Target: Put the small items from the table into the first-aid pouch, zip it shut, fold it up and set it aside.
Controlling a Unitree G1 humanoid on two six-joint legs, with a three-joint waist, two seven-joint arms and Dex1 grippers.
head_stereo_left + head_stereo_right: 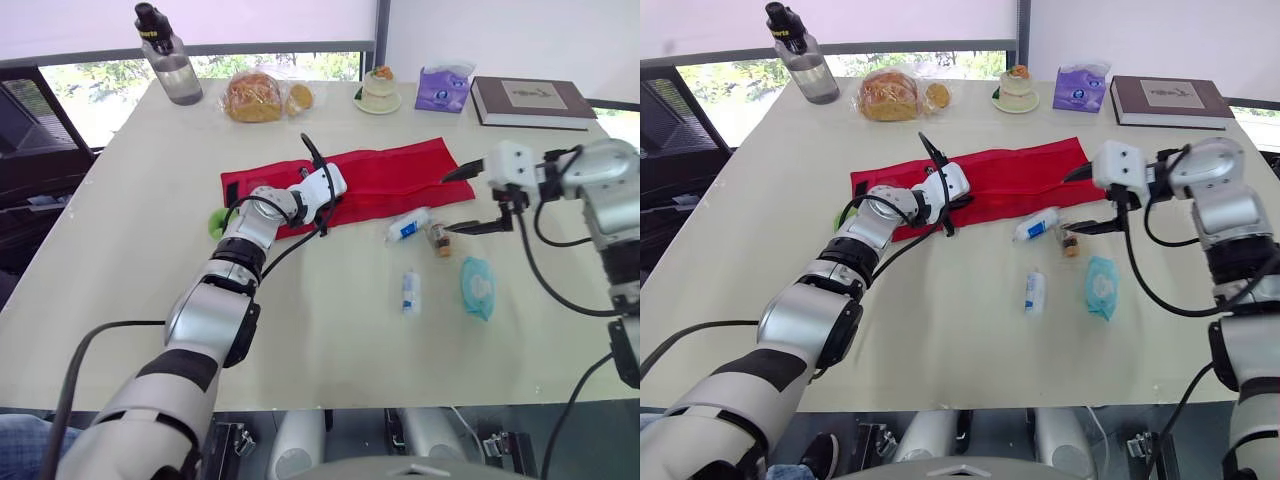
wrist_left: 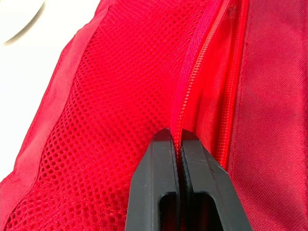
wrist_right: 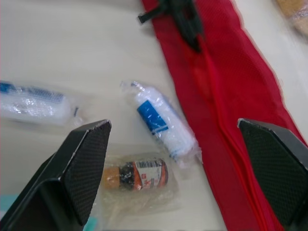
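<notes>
Obs.: red first-aid pouch lies flat and unfolded mid-counter, zipper open.

Left end effector: fingers pressed together, pinching the mesh lip beside the zipper teeth at the pouch's left part.

Right end effector: fingers spread wide, nothing held, hovering over the items near the pouch's right end.

Items: the wrapped gauze roll lies just beside the pouch's near edge. The small brown bottle in a clear bag is next to it. Both sit between the spread fingers in the wrist view. A second white roll and a teal packet lie nearer the robot, apart from the pouch.

Handling (judgement):
- Pouch is limp cloth and will sag unless the lip is held up.
- Gauze roll is light and soft with a slick wrapper; grip across its middle.
- Bottle is rigid, possibly glass, and its loose bag may slip; close on the body, not the film.
</notes>
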